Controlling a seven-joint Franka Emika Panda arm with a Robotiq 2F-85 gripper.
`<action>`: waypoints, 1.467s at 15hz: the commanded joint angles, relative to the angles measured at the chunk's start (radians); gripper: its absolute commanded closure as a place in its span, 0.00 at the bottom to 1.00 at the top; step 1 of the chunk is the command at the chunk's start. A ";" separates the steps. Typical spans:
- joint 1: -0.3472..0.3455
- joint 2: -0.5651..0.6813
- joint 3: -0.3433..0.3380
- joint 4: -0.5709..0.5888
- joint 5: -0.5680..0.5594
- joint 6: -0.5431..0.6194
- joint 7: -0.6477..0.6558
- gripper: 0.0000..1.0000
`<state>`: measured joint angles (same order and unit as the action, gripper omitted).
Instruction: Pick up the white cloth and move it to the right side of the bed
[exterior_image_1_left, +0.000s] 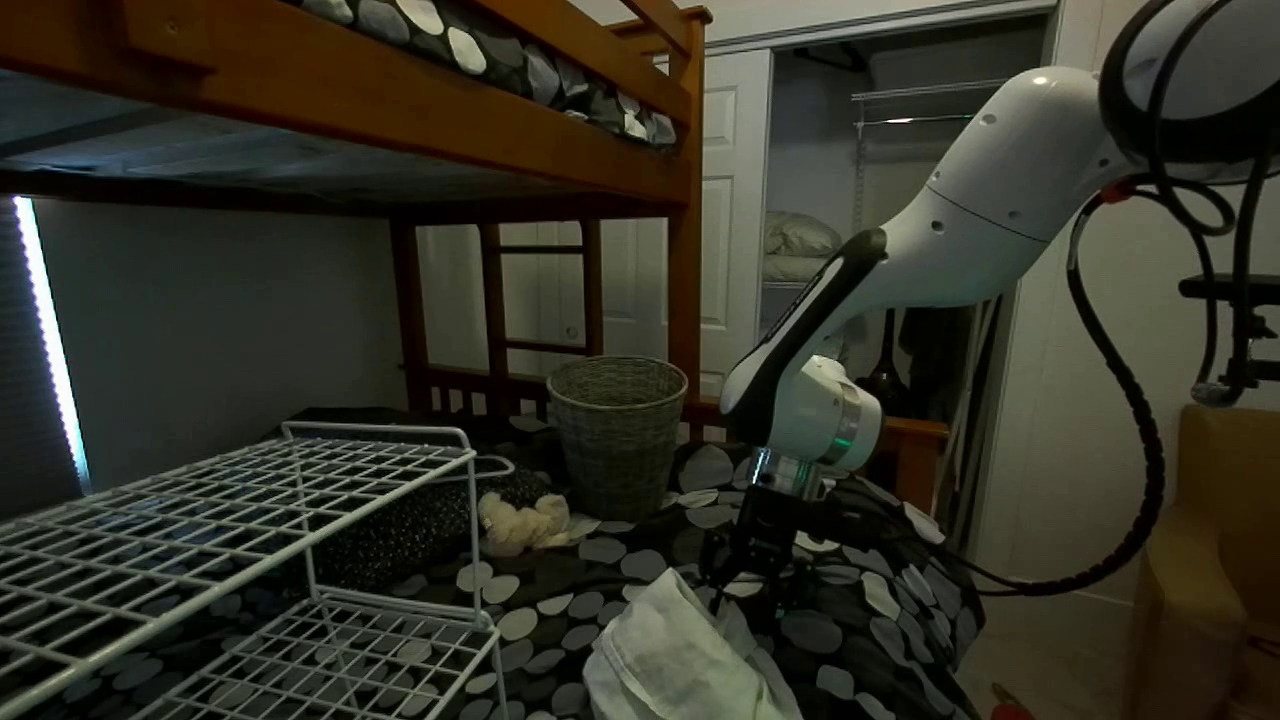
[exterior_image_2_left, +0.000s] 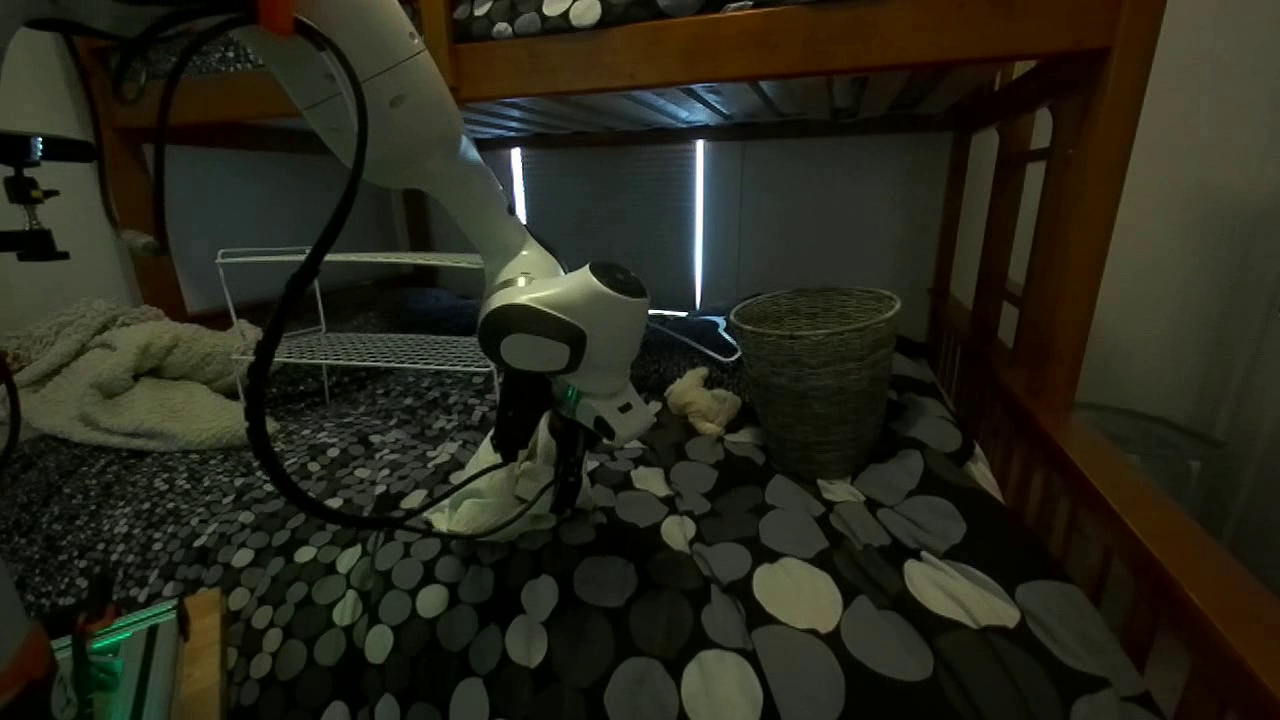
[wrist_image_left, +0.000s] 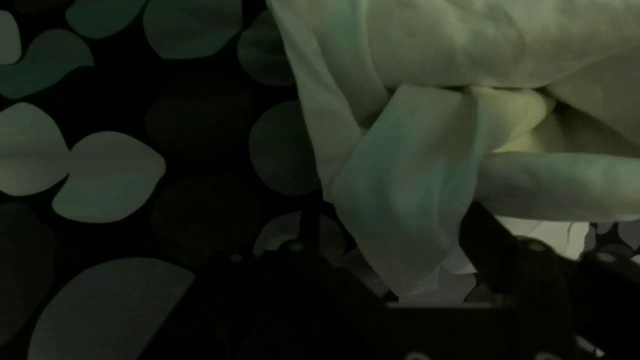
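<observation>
Wrist view: white cloth (wrist_image_left: 425, 145) crumpled, long axis unclear; tip pointing down-frame between parted fingers (wrist_image_left: 492, 252).

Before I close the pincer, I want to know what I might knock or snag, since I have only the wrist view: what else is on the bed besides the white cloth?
Observer: In both exterior views a wicker basket stands upright on the bed.
Operator: None of that shows here. Is there anything the white cloth could hook on?
Observer: Perhaps the white wire rack: it stands on the bed too, with two open-mesh shelves.
Operator: Then I'd probably do best to lift high before carrying anything sideways.
</observation>
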<state>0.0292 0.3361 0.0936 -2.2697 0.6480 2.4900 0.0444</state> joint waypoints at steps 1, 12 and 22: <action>-0.022 0.027 0.020 0.016 0.041 0.021 -0.045 0.58; 0.011 -0.080 0.009 -0.023 -0.023 0.135 -0.014 0.99; 0.057 -0.315 0.003 -0.083 -0.350 0.490 0.002 0.99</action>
<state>0.0787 0.0930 0.1045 -2.2905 0.3814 2.8644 0.0279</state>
